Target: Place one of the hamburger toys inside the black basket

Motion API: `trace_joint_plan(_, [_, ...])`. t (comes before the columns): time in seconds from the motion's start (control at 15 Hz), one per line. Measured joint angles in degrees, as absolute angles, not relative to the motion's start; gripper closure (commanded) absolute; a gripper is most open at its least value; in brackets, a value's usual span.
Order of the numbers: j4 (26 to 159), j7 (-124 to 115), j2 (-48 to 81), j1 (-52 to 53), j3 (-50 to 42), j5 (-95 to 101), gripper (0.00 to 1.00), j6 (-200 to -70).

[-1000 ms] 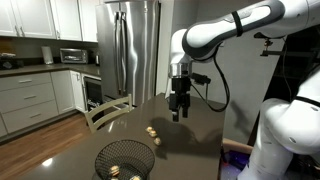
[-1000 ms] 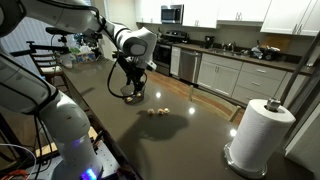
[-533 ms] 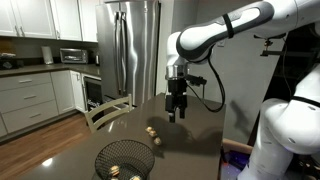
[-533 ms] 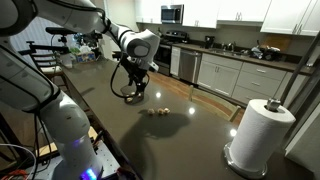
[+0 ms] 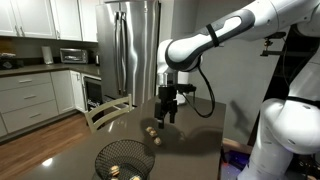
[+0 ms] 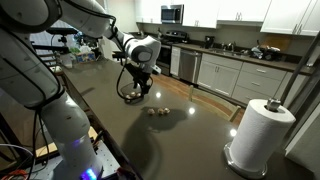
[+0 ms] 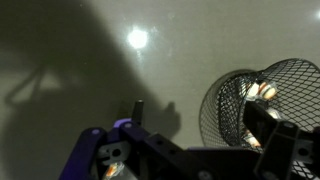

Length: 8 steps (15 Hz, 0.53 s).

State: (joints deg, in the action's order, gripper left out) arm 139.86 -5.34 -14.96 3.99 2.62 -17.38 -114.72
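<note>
Your hand (image 5: 167, 112) has slid across the dark glossy worktop (image 5: 205, 140) since a second ago. It has come away from the spot by the steel refrigerator's edge, and now hangs lower and closer to the three small tan hamburger toys (image 5: 153, 134) lying loose on the surface. I read that as the approach to a pick being well under way, with no grasp begun yet.

The hand's fingers stand wide apart with nothing between them. In the wrist view one thin fingertip (image 7: 138, 108) shows to the left and the other sits far off to the right, in front of the mesh.

The round black wire-mesh basket (image 5: 106, 160) stands upright on the near part of the worktop, and a few tan toys already lie in its bottom. The three loose toys sit below the fingers and a little to the side away from the basket, near but not touching. An exterior view shows the same three (image 6: 153, 111) just beside the hand's shadowed tip.

The wrist view shows one loose toy at the bottom left, partly hidden by the gripper, and the basket (image 7: 222, 112) off to the right, so you will likely need to shift over them before you descend.
</note>
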Motion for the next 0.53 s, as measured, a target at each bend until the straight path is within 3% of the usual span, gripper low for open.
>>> trace_joint_plan(0.53, [141.48,-7.43,-11.20,3.98,3.72,-11.85,0.00,-127.21])
